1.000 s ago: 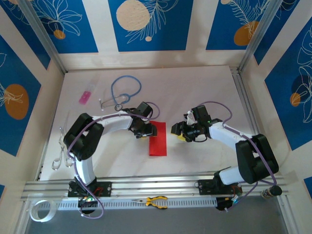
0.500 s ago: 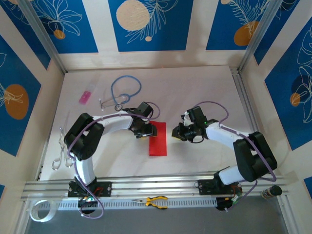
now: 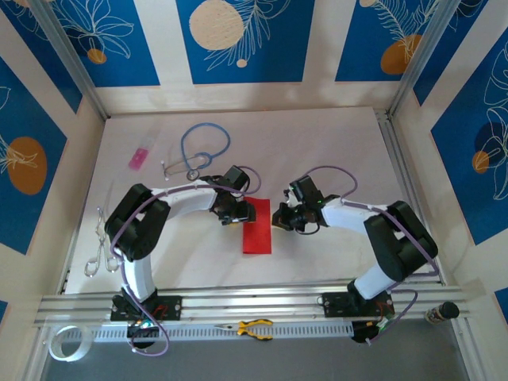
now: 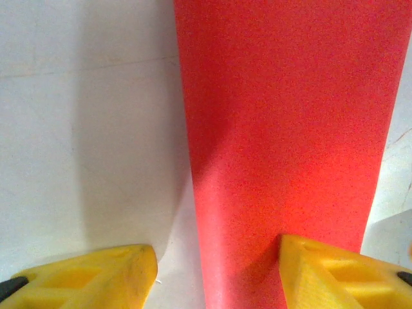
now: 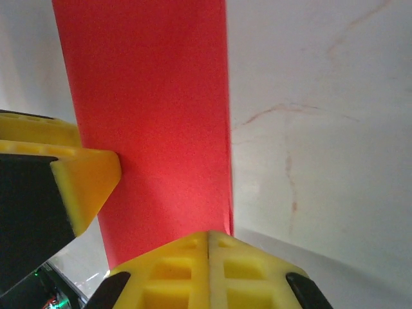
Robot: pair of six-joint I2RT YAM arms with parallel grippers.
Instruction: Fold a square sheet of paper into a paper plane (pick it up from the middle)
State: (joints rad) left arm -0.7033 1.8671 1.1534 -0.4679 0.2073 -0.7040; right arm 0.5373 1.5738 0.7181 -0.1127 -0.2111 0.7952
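Observation:
The square sheet of paper (image 3: pixel 256 227) lies flat on the white table, folded into a narrow red strip (image 4: pixel 283 129) (image 5: pixel 148 116); the paper plane is out of view. My left gripper (image 3: pixel 243 214) (image 4: pixel 217 277) stands open at the strip's left edge, one yellow fingertip (image 4: pixel 335 270) on the paper and the other fingertip (image 4: pixel 96 277) on the bare table. My right gripper (image 3: pixel 279 218) (image 5: pixel 208 257) is shut, its tips low at the strip's right edge. That edge looks slightly raised there. Nothing shows between the pads. The left gripper's finger (image 5: pixel 84 180) appears in the right wrist view.
A blue stethoscope (image 3: pixel 205 149) and a small pink item (image 3: pixel 139 158) lie at the back left. Scissors (image 3: pixel 99 246) rest by the left wall. Yellow-handled pliers (image 3: pixel 254 327) and a tape roll (image 3: pixel 65 343) sit on the front rail.
My right gripper has closed and moved left up to the strip's right edge. The left gripper and the paper have stayed put.

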